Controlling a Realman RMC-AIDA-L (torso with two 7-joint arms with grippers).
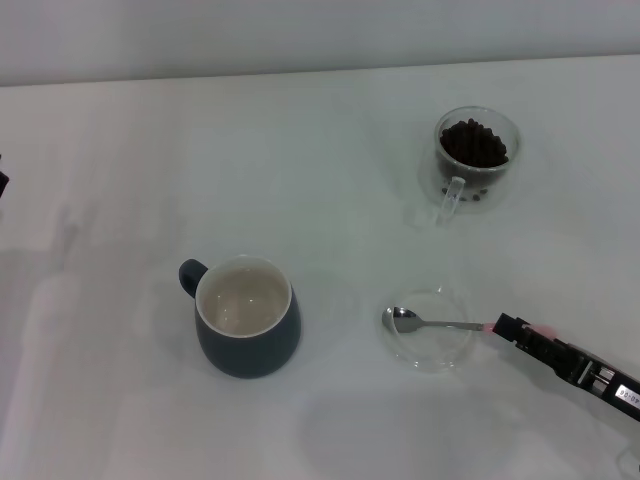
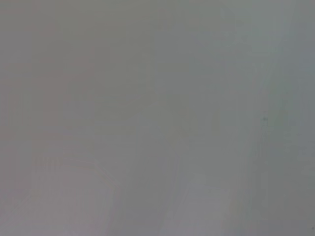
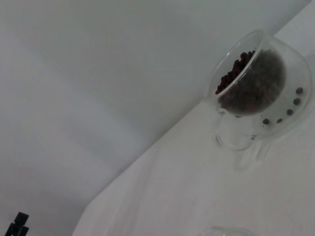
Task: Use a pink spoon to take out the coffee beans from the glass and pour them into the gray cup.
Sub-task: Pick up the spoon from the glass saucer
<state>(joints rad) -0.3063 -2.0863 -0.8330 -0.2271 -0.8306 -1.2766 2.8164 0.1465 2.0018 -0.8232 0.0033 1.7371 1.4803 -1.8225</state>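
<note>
One pink spoon (image 1: 440, 323) rests in one glass dish (image 1: 428, 330), handle clamped by the right pincer (image 1: 512, 328); one gray cup (image 1: 246, 316) nearby.

We counted one gray cup (image 1: 248, 330) at about seven o'clock on the table, one glass (image 1: 477, 160) at two o'clock, one flat clear dish (image 1: 430, 330) at five o'clock, and one pink spoon (image 1: 440, 323) lying across it. The coffee beans (image 1: 474, 144) formed one heap, too many to number. One gripper (image 1: 520, 330) showed.
</note>
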